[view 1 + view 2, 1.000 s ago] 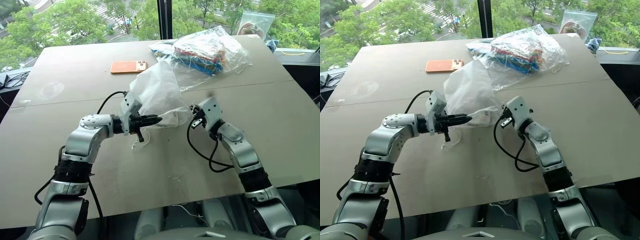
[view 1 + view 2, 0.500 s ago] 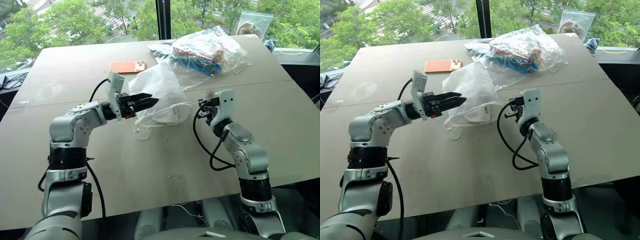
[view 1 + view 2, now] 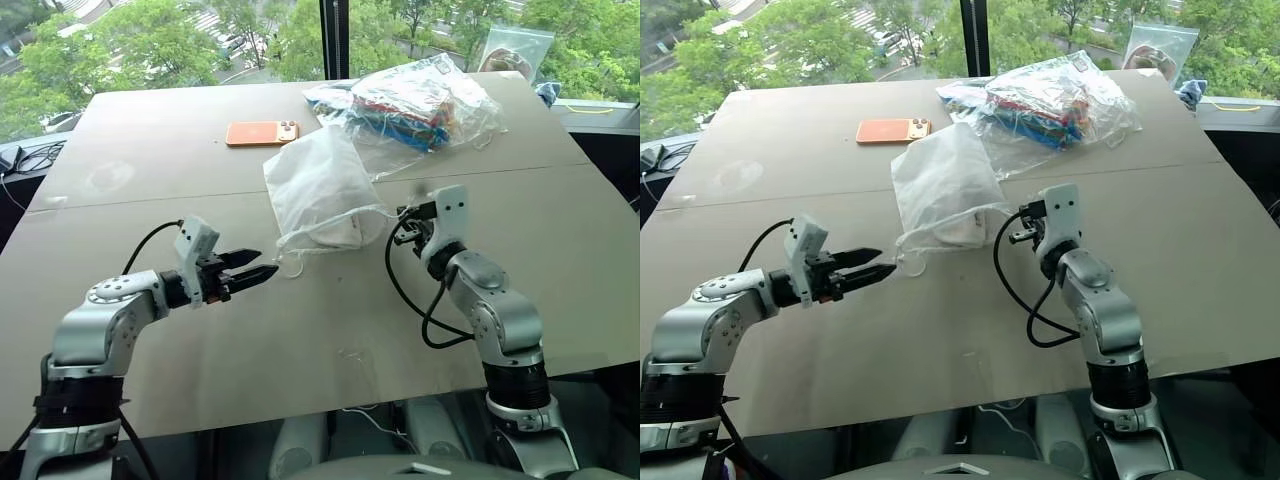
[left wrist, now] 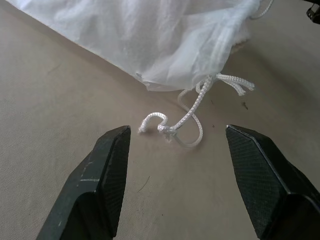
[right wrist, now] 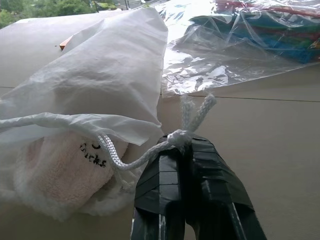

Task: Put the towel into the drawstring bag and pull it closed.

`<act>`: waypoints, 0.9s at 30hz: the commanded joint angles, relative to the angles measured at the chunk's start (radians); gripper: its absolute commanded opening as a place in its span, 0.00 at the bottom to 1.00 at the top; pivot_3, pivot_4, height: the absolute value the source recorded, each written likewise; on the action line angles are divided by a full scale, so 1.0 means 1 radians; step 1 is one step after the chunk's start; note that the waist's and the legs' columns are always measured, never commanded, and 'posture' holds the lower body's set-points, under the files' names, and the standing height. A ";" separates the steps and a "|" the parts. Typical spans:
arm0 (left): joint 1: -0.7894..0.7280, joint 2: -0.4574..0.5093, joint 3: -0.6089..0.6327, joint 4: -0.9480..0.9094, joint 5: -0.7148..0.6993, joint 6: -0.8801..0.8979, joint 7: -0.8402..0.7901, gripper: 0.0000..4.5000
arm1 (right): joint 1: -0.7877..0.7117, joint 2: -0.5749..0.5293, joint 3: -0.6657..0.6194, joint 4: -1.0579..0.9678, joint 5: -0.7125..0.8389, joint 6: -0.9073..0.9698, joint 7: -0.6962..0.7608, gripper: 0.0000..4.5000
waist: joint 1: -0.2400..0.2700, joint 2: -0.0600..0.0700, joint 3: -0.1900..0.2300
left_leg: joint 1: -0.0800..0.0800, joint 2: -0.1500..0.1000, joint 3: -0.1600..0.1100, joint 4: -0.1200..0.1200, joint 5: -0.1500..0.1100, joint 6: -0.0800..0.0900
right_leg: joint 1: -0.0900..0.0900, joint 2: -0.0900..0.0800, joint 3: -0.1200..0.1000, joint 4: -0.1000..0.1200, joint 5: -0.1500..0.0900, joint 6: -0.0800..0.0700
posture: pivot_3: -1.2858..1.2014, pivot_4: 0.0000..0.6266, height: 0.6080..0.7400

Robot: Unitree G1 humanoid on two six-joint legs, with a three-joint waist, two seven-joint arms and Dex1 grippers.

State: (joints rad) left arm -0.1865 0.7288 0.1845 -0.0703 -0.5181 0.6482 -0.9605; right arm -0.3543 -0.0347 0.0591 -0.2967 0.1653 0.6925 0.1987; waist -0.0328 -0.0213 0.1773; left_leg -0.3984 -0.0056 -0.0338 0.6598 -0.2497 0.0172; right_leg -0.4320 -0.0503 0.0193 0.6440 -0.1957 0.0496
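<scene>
- Since a second ago the left gripper [image 3: 262,271] has let go at the bag's mouth and drawn back toward 8 o'clock; it now hangs unclenched and empty over the table
- The wide tan tabletop [image 3: 300,330] carries the thin translucent white drawstring bag [image 3: 318,190], long axis running 11 to 5 o'clock, mouth gathered toward the robot
- The small off-white terry towel [image 5: 60,175] sits inside, at the mouth end
- The right gripper [image 5: 182,150] is clenched on the knotted white cord [image 5: 181,137]
- The loose white cord loop [image 4: 175,122] lies at 3 o'clock from the left gripper, the nearer one, between its spread jaws
</scene>
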 commanded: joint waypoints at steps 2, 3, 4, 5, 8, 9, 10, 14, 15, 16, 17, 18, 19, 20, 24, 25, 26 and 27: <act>-0.038 -0.043 -0.067 -0.012 0.095 -0.117 0.061 0.69 | -0.007 -0.009 -0.005 -0.038 0.017 -0.007 0.005 0.00 | -0.001 0.000 0.000 | 0.000 0.000 0.000 0.000 0.000 0.000 | 0.000 0.000 0.000 0.000 0.000 0.000 | 0.52 0.24 1.00; -0.051 -0.060 -0.076 0.005 0.116 -0.135 0.090 0.69 | -0.009 -0.011 -0.007 -0.039 0.019 -0.005 0.005 0.00 | -0.001 0.000 0.000 | 0.000 -0.001 0.000 0.000 0.000 0.000 | 0.000 0.000 0.000 0.000 0.000 0.000 | 0.52 0.24 1.00; -0.056 -0.068 -0.087 0.019 0.135 -0.157 0.098 0.60 | -0.010 -0.013 -0.008 -0.041 0.019 -0.004 0.004 0.00 | -0.001 0.000 0.000 | 0.000 -0.001 0.000 0.000 0.000 0.000 | 0.000 0.000 0.000 0.000 0.000 0.000 | 0.52 0.24 1.00; -0.057 -0.073 -0.101 0.030 0.158 -0.196 0.098 0.57 | -0.010 -0.015 -0.009 -0.043 0.019 -0.003 0.003 0.00 | -0.002 0.000 0.000 | 0.000 -0.001 0.000 0.000 0.000 0.000 | 0.000 0.000 0.000 0.000 0.000 0.000 | 0.52 0.24 1.00; -0.064 -0.096 -0.101 0.051 0.164 -0.231 0.105 0.32 | -0.013 -0.017 -0.014 -0.049 0.021 0.000 -0.001 0.00 | -0.006 0.000 0.000 | 0.000 -0.002 0.001 0.000 0.000 0.000 | 0.000 0.000 0.001 0.000 0.000 0.000 | 0.52 0.24 1.00; -0.066 -0.100 -0.097 0.059 0.164 -0.244 0.102 0.24 | -0.014 -0.019 -0.016 -0.052 0.023 0.002 -0.002 0.00 | -0.006 0.000 0.000 | 0.000 -0.002 0.001 0.000 0.000 0.000 | 0.000 0.000 0.001 0.000 0.000 0.000 | 0.52 0.24 1.00; -0.071 -0.098 -0.084 0.071 0.152 -0.249 0.091 0.11 | -0.018 -0.020 -0.024 -0.053 0.025 0.002 -0.006 0.00 | -0.006 0.000 0.000 | 0.000 -0.002 0.001 0.000 0.000 0.000 | 0.000 0.000 0.001 0.000 0.000 0.000 | 0.52 0.24 1.00; -0.094 -0.078 -0.046 0.113 0.126 -0.262 0.058 0.03 | -0.046 -0.027 -0.061 -0.044 0.029 -0.013 -0.021 0.00 | -0.006 0.000 0.000 | 0.000 -0.001 0.001 0.000 0.000 0.000 | 0.000 0.001 0.000 0.000 0.000 0.000 | 0.52 0.24 1.00; -0.108 -0.071 -0.035 0.127 0.128 -0.276 0.055 0.03 | -0.059 -0.031 -0.074 -0.040 0.028 -0.018 -0.026 0.00 | -0.006 0.000 0.000 | 0.000 -0.001 0.001 0.000 0.000 0.000 | 0.000 0.001 0.000 0.000 0.000 0.000 | 0.52 0.24 1.00; -0.128 -0.064 -0.023 0.142 0.130 -0.293 0.055 0.03 | -0.075 -0.037 -0.087 -0.037 0.027 -0.024 -0.031 0.00 | -0.006 0.000 0.000 | 0.000 -0.001 0.001 0.000 0.000 0.000 | 0.000 0.001 0.000 0.000 0.000 0.000 | 0.52 0.24 1.00; -0.159 -0.062 -0.006 0.159 0.131 -0.310 0.065 0.03 | -0.095 -0.044 -0.103 -0.033 0.026 -0.032 -0.038 0.00 | -0.006 0.000 0.000 | 0.000 -0.002 0.001 0.000 0.000 0.000 | 0.000 0.001 0.000 0.000 0.000 0.000 | 0.52 0.24 1.00; -0.199 -0.062 0.013 0.178 0.128 -0.320 0.085 0.03 | -0.117 -0.050 -0.123 -0.031 0.024 -0.041 -0.049 0.00 | -0.004 0.000 0.000 | 0.000 -0.002 0.001 0.000 0.000 0.000 | 0.000 0.001 0.000 0.000 0.000 0.000 | 0.52 0.24 1.00; -0.263 -0.063 0.036 0.209 0.129 -0.337 0.119 0.03 | -0.151 -0.063 -0.150 -0.031 0.028 -0.049 -0.056 0.00 | -0.001 0.000 0.000 | 0.000 -0.002 0.000 0.000 0.000 0.000 | 0.000 0.001 0.000 0.000 0.000 0.000 | 0.52 0.24 1.00; -0.328 -0.065 0.055 0.242 0.139 -0.363 0.156 0.03 | -0.187 -0.078 -0.173 -0.032 0.028 -0.058 -0.062 0.00 | 0.002 0.000 0.000 | -0.001 -0.002 -0.001 0.001 0.000 0.000 | 0.000 0.001 -0.001 0.000 0.000 0.000 | 0.52 0.24 1.00; -0.573 -0.073 0.084 0.396 0.211 -0.485 0.313 0.03 | -0.345 -0.153 -0.246 -0.008 0.030 -0.070 -0.083 0.00 | 0.007 0.000 0.000 | -0.003 -0.003 -0.001 0.004 0.000 0.000 | 0.000 0.001 -0.003 0.000 0.000 0.000 | 0.52 0.24 1.00; -0.623 -0.073 0.084 0.435 0.230 -0.514 0.342 0.03 | -0.384 -0.173 -0.257 0.002 0.029 -0.070 -0.086 0.00 | 0.008 0.000 0.000 | -0.002 -0.004 -0.001 0.004 0.000 0.000 | 0.000 0.000 -0.002 0.001 0.001 0.001 | 0.52 0.24 1.00; -0.652 -0.074 0.081 0.462 0.243 -0.535 0.357 0.03 | -0.406 -0.185 -0.262 0.009 0.029 -0.071 -0.087 0.00 | 0.008 0.000 0.000 | -0.003 -0.004 -0.001 0.004 0.000 0.000 | 0.000 0.000 -0.002 0.001 0.001 0.001 | 0.52 0.24 1.00; -0.702 -0.073 0.081 0.507 0.261 -0.561 0.390 0.03 | -0.446 -0.210 -0.271 0.024 0.027 -0.072 -0.086 0.00 | 0.006 0.000 0.000 | -0.002 -0.004 -0.001 0.004 0.000 0.000 | 0.000 0.000 -0.002 0.001 0.001 0.001 | 0.52 0.24 1.00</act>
State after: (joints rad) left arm -0.8517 0.6459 0.2442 0.3787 -0.2913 0.1400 -0.6266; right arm -0.7607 -0.2176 -0.1807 -0.2704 0.1896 0.6460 0.1213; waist -0.0263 -0.0215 0.1775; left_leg -0.4002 -0.0100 -0.0339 0.6629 -0.2498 0.0175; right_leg -0.4317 -0.0507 0.0180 0.6438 -0.1952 0.0502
